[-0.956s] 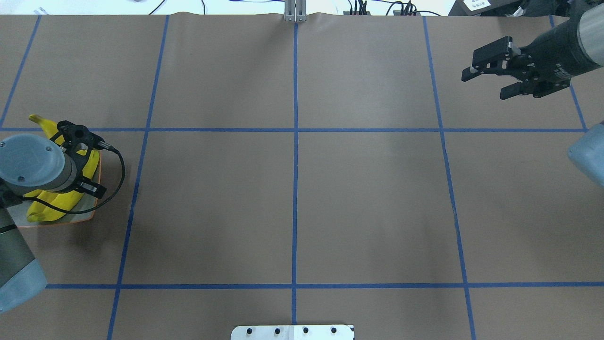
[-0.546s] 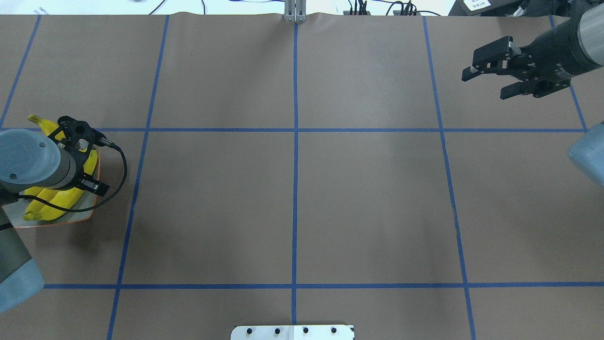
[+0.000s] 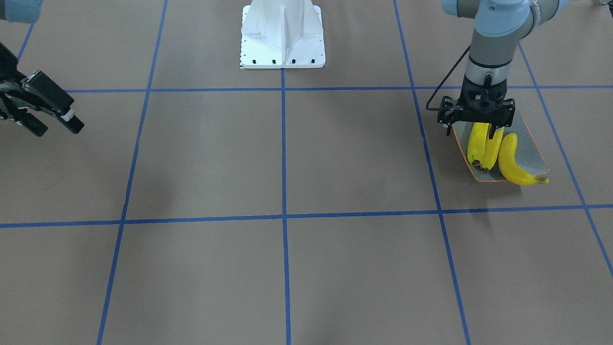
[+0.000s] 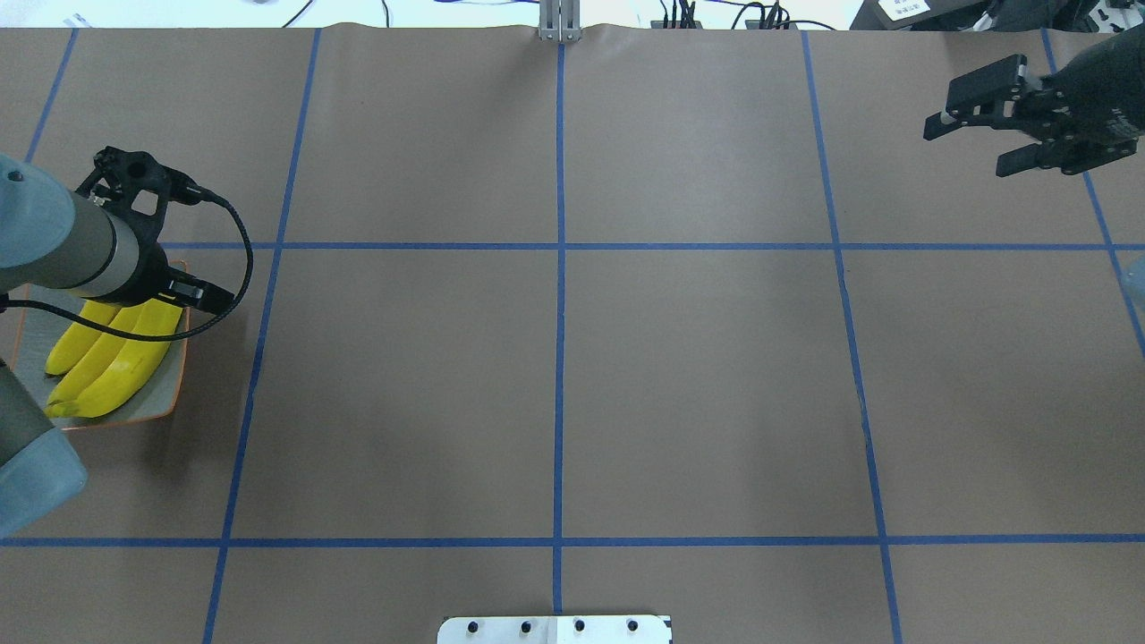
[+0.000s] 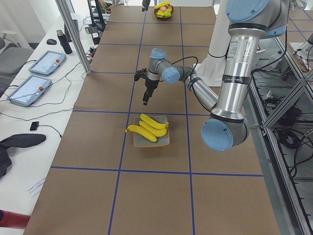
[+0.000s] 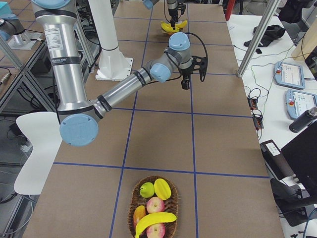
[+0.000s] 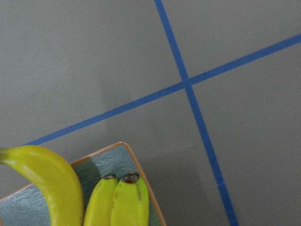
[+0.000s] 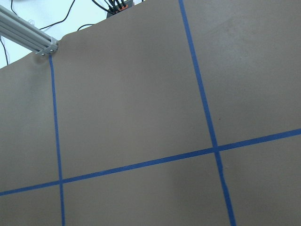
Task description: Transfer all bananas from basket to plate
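Note:
Three yellow bananas [image 4: 107,367] lie side by side on the grey-green plate [image 4: 168,404] at the table's left end. They also show in the front view [image 3: 483,143] and the left wrist view [image 7: 117,202]. My left gripper [image 3: 480,128] hangs well above the plate, open and empty. A fourth banana [image 6: 154,223] lies in the wicker basket [image 6: 133,198] at the table's right end. My right gripper [image 4: 966,150] is open and empty, in the air over the far right of the table, well short of the basket.
The basket also holds apples and other fruit [image 6: 156,204]. The robot's white base plate [image 3: 282,36] stands at the near middle edge. Blue tape lines [image 4: 560,268] divide the brown table. Cables and tablets lie beyond the far edge [image 5: 41,68].
My left wrist has lifted and drawn back off the bananas, which stay on the plate. My right gripper has moved further right and toward the far edge, still open.

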`<state>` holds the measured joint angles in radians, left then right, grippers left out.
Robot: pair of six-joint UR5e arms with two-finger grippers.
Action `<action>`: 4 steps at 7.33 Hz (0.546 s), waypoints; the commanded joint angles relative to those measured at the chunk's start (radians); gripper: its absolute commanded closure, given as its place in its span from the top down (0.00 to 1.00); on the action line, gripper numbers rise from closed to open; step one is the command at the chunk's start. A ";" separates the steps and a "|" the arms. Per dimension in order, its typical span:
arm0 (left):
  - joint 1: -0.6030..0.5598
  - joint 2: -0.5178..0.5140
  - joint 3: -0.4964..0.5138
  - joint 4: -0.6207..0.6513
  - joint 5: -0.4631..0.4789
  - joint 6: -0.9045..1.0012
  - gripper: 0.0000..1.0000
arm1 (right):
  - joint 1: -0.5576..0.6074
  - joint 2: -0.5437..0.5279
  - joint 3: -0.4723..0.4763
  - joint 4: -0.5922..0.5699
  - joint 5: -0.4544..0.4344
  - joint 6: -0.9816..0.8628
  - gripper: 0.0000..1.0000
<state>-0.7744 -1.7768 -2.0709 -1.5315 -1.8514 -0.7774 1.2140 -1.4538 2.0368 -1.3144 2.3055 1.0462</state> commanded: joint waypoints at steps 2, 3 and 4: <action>-0.132 -0.027 -0.011 0.007 -0.158 0.065 0.99 | 0.088 -0.158 -0.047 0.000 -0.009 -0.271 1.00; -0.190 -0.012 -0.029 0.063 -0.175 0.195 0.99 | 0.122 -0.189 -0.075 -0.002 -0.005 -0.354 1.00; -0.262 -0.012 -0.043 0.139 -0.208 0.321 0.99 | 0.168 -0.221 -0.107 -0.005 0.005 -0.464 1.00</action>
<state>-0.9541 -1.7947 -2.0966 -1.4678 -2.0215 -0.6057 1.3317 -1.6338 1.9670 -1.3165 2.3018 0.7035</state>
